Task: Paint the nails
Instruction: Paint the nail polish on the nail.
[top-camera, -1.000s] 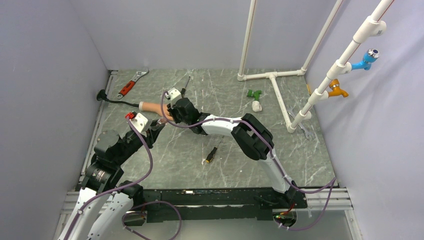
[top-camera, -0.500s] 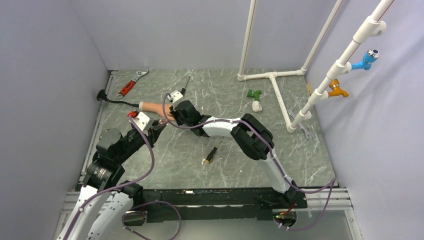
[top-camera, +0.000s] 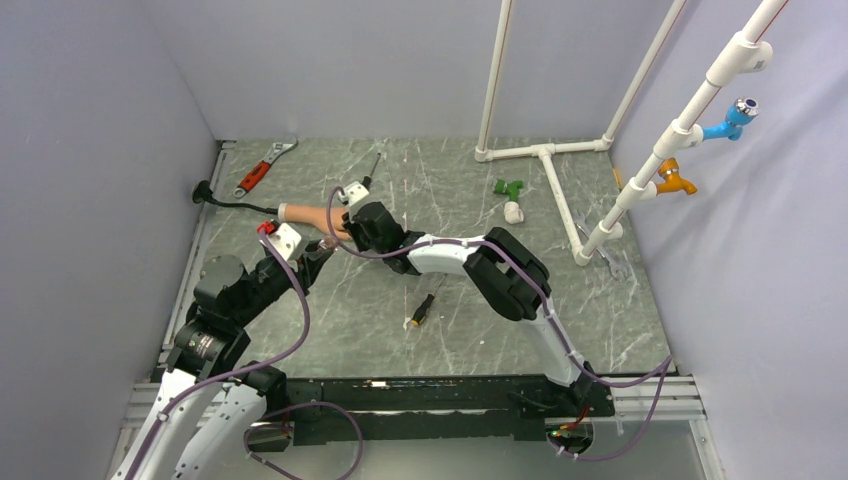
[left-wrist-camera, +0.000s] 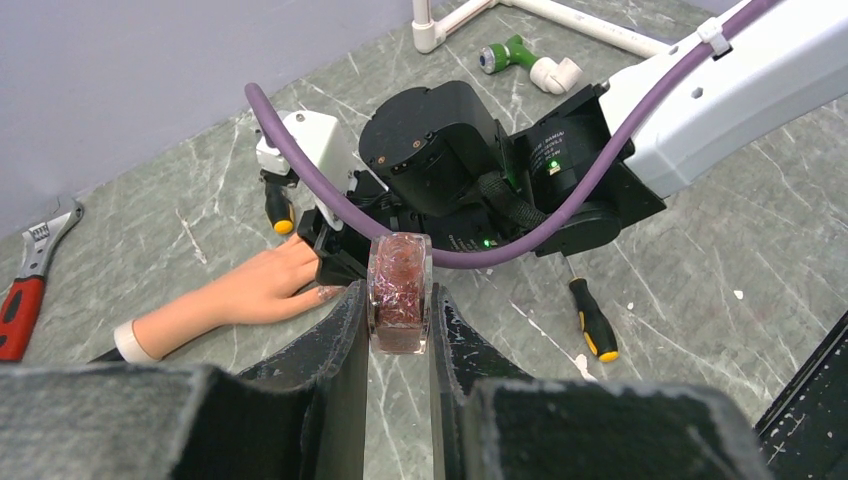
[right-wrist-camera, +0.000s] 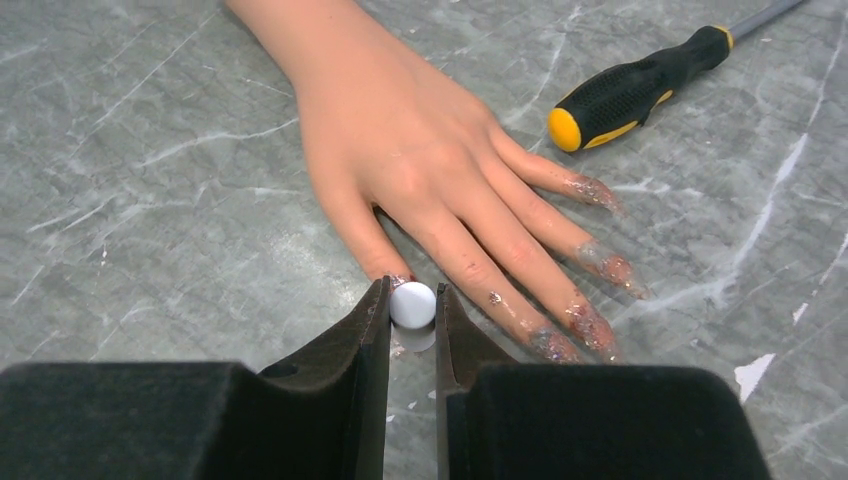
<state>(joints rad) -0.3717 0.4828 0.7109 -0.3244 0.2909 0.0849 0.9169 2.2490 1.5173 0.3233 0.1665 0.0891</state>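
Jaws on both sides are clamped: my left gripper pinches a glittery polish bottle, my right gripper a small white knob right at the thumb tip. I see the rubber hand lying flat, upper centre of the right wrist view, its nails glitter-smeared toward lower right.

Room is tight at the fingertips of the mannequin hand. The right gripper, pinching a small white knob, sits at the thumb. The left gripper, clamping a polish bottle, crowds the near side. A screwdriver lies just beyond the fingers. Bare table opens near right, short of the PVC pipe frame.
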